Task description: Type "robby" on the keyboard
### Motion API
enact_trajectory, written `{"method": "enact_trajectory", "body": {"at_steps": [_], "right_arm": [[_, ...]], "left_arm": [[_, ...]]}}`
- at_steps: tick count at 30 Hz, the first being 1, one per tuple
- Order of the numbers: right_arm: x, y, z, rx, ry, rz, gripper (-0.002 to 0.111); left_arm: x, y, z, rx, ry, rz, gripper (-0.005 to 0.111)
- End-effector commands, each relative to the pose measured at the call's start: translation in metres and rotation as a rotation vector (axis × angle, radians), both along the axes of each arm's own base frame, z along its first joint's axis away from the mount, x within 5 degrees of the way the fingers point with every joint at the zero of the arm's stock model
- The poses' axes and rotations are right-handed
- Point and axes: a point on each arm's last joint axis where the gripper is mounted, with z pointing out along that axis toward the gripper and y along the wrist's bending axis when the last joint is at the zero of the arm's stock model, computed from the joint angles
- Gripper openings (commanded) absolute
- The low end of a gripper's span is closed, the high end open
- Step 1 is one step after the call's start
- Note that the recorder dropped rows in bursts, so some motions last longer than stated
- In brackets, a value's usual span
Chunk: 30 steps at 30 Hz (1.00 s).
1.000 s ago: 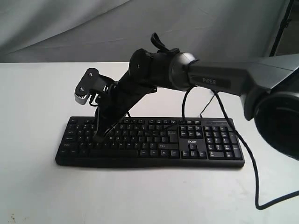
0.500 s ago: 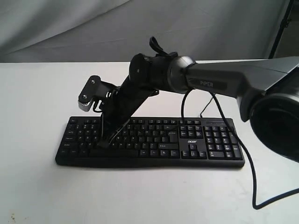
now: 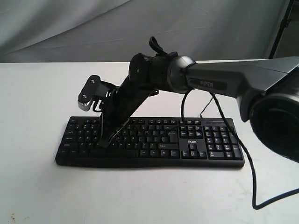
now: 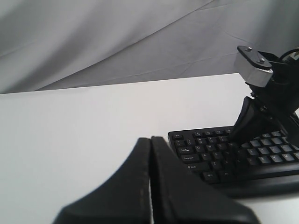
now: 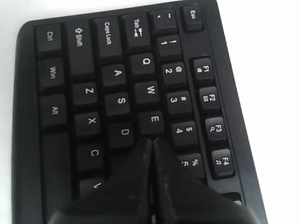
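The wide black plastic keyboard [image 3: 201,142] is laid flat on the white table [image 3: 37,186], roughly centred, with its long edge toward the near side. The right gripper [image 3: 102,143] is reached across to the keyboard's left part, its fingers pressed together into one blunt point with nothing held. In the right wrist view the tip is set right beside the E key [image 5: 154,120]. The spot where R should be is hidden under it, so actual contact can't be confirmed tbh. The left gripper [image 4: 150,138] is closed up too, also empty, and parked over bare table well to the left of the keyboard. No screen is shown, so typed letters can't be checked. Judged from the position, only the opening "r" is being dealt with, and "obby" is probably all left to do.
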Motion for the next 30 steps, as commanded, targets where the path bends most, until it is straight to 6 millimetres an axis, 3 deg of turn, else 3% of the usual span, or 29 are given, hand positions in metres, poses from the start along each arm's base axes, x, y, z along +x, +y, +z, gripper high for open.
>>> {"method": "enact_trajectory", "body": {"at_steps": [1,30], "right_arm": [[0.005,0.001,0.005,0.022,-0.045,-0.013,0.000],[0.006,0.005,-0.004,0.052,-0.047,-0.012,0.000]], "left_arm": [[0.000,0.000,-0.001,0.001,-0.005,-0.006,0.000],[0.000,0.000,-0.001,0.001,-0.005,-0.006,0.000]]}}
